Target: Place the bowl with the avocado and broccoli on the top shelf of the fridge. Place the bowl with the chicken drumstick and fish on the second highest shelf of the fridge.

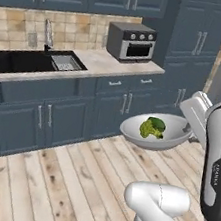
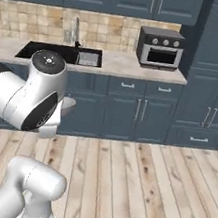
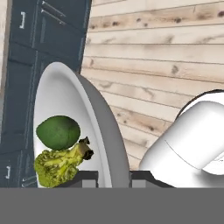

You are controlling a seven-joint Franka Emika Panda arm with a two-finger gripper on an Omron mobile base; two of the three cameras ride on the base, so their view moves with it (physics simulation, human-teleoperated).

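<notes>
Plank floor (image 1: 71, 177) and slate-blue cabinets (image 1: 55, 119) fill frame background; gripper (image 3: 113, 178) at bottom edge clamped on rim of bowl (image 3: 98, 113), carrying avocado (image 3: 58, 132) and broccoli (image 3: 59, 164).

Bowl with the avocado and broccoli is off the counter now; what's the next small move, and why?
Probably keep the grip and carry it level toward the fridge. The bowl with the avocado and broccoli hangs above the floor, its rim pinched between the fingers, with the avocado and broccoli loose inside.
</notes>
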